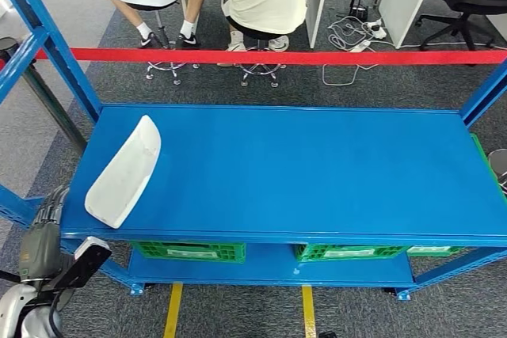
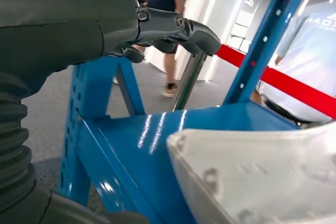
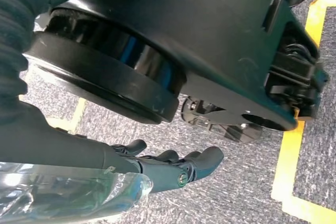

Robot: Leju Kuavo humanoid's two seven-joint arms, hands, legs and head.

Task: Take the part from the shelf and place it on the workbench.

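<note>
A white curved plastic part [image 1: 123, 173] lies on the left end of the blue shelf [image 1: 287, 172], its near end by the front edge. My left hand [image 1: 42, 235] is just off the shelf's front left corner, a little short of the part, and holds nothing. In the left wrist view its dark fingers [image 2: 174, 27] stretch out above the shelf [image 2: 130, 145], and the part [image 2: 253, 177] sits close ahead to the right, below the fingers, untouched. My right hand [image 3: 166, 166] hangs over the grey floor with fingers stretched out and nothing in them.
A red tape [image 1: 287, 56] runs across behind the shelf, and two people sit on stools beyond it. Green crates [image 1: 191, 252] stand on the lower shelf. Blue uprights [image 1: 54, 37] frame the left end. Yellow lines [image 1: 173, 310] mark the floor below.
</note>
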